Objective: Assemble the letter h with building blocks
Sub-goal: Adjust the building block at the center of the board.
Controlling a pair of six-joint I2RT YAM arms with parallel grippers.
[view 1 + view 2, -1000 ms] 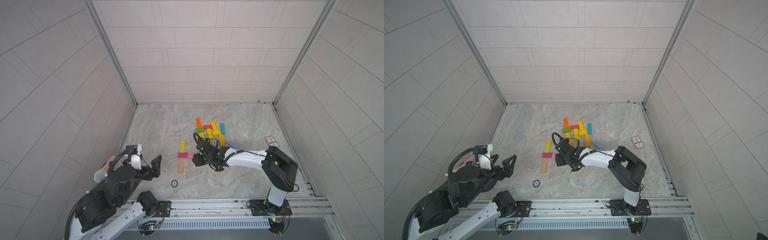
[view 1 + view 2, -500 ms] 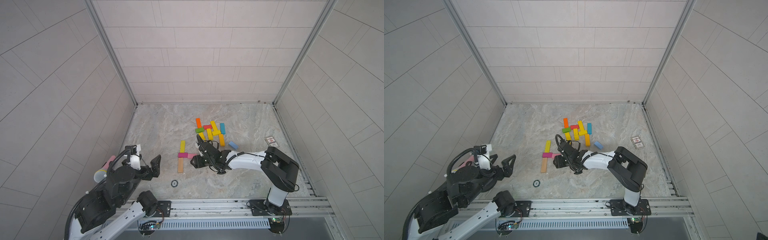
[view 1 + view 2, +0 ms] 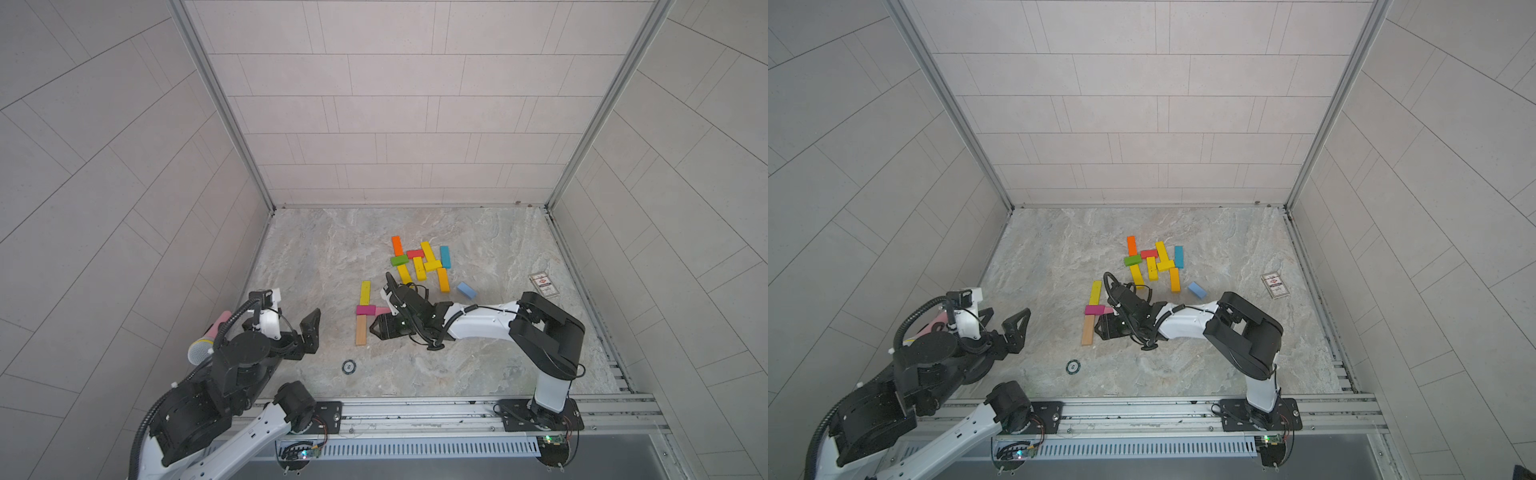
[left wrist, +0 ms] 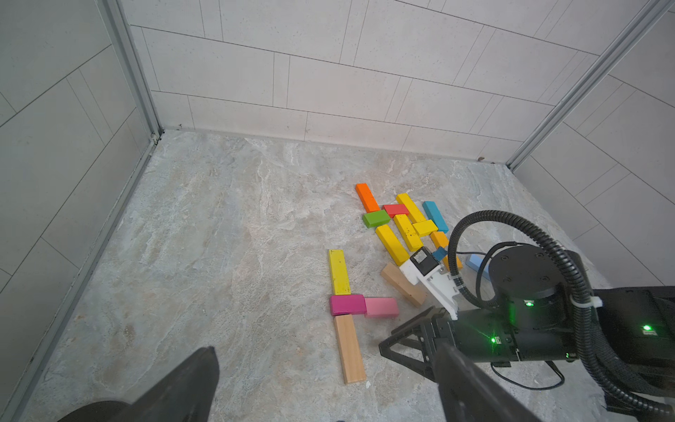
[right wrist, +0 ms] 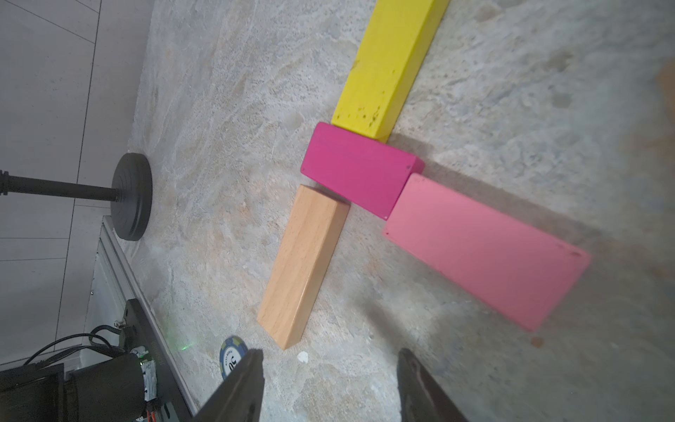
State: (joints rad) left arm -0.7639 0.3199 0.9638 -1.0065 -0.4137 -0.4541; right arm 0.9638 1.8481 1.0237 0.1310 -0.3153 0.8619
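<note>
Left pincer (image 3: 1008, 315) wide, right pincer (image 5: 328, 356) parted

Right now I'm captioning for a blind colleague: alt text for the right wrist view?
A yellow bar, magenta block and wooden bar lie roughly in line, a pink block branching off the magenta one. The right gripper is open and empty.

Pretty bright, soft diffuse light everywhere, no real glare. Shadows are faint, just a smudge alongside the pink block (image 5: 485, 252) in the right wrist view. The right claw (image 5: 328, 352) there is out of focus up close. Wall lines stay straight right out to both top views' edges.
</note>
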